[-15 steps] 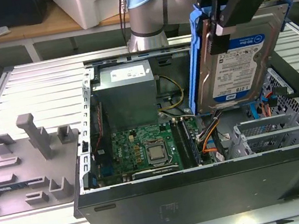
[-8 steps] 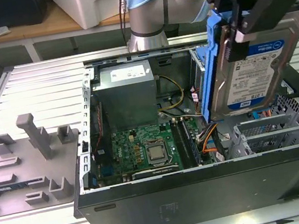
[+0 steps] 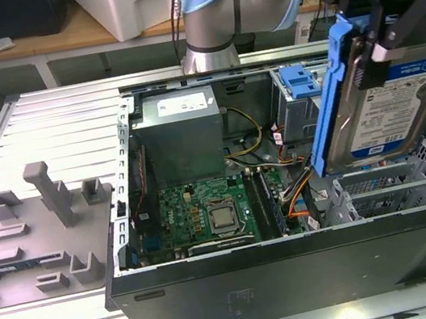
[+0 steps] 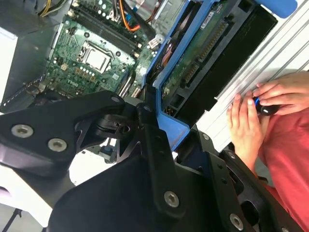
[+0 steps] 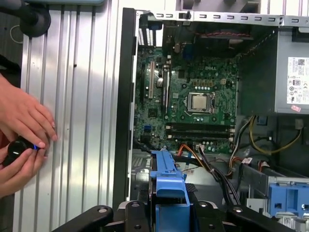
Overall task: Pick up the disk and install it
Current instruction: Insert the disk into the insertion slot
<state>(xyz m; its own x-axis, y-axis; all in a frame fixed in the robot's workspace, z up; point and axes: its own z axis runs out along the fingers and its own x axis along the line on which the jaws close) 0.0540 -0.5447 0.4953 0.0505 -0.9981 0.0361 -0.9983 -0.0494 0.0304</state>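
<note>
Your gripper (image 3: 379, 37) is clenched on the disk (image 3: 389, 109). Its black fingers press on the upper edge, where the blue carrier bracket meets the silver body. The disk is held in the air, tilted, with its white-and-blue label turned to the exterior camera. It hangs over the silver drive cage (image 3: 401, 181), at the exterior view's right end of the open computer case (image 3: 298, 276). Whether its lower edge touches the cage, I cannot tell. Behind the disk you see a blue clip (image 3: 300, 79) on another metal cage. Further to the exterior view's left the grey power supply (image 3: 179, 128) stands in the far corner of the case. In front of it lies the green motherboard (image 3: 197, 211), and orange cables (image 3: 297, 194) run between the board and the cage. The case rests on a ribbed metal table (image 3: 51, 121). A grey fixture plate (image 3: 37, 230) with upright blocks lies just beside the case, at the exterior view's left. In the first wrist view a person's hands (image 5: 24, 118) rest on the table near the case wall — they hold a small black knob (image 5: 18, 149) with a blue light.
</note>
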